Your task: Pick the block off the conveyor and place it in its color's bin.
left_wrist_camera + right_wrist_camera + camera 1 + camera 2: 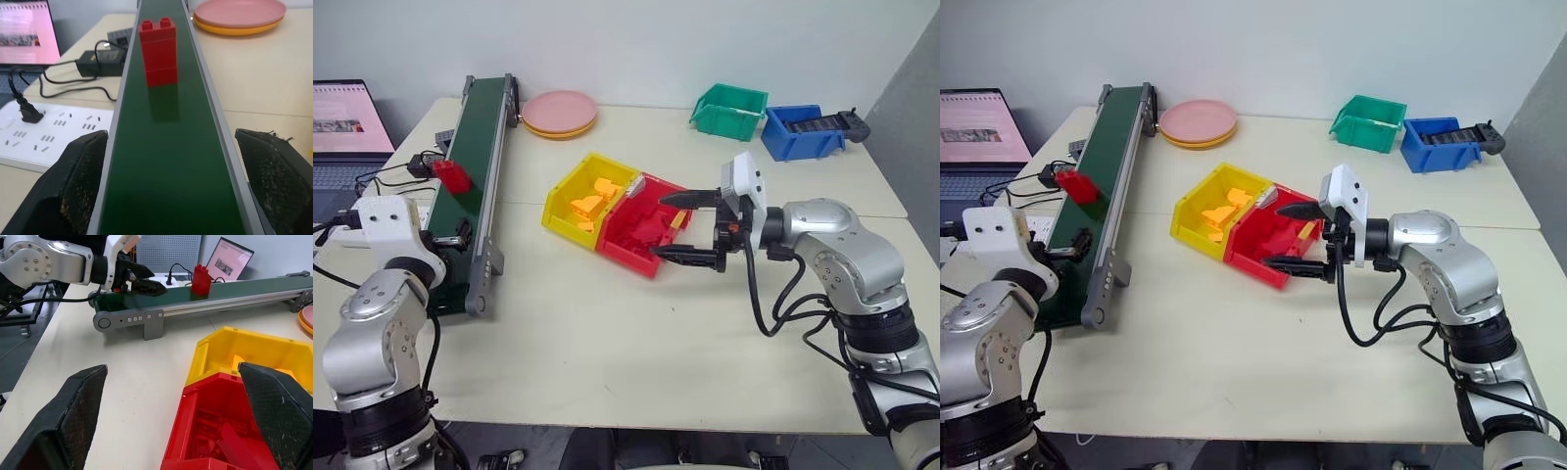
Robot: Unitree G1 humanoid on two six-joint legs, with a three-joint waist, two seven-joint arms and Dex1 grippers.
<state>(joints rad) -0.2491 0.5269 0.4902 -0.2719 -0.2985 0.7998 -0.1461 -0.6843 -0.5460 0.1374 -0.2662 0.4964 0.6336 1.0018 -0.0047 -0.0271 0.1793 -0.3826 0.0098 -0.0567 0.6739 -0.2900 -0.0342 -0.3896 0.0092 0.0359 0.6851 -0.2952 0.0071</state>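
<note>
The red block [452, 175] stands upright on the conveyor's dark green belt [481, 117], about midway along it. My left gripper [171, 136] is open at the belt's near end, one finger on each side of the belt, with the block [158, 54] a short way ahead of it. Pointing left, my right gripper [663, 226] hangs open and empty at the right edge of the red bin [625, 252], which holds red pieces. The right wrist view shows the bin [215, 431], the block [200, 280] and the left gripper [144, 284].
A yellow bin [564, 213] with orange-yellow pieces touches the red bin's left side. Pink plates [559, 113] lie beside the conveyor's far end. Green [729, 110] and blue [803, 132] bins stand at the back right. A laptop [347, 127], power strip [54, 132] and cables lie left of the conveyor.
</note>
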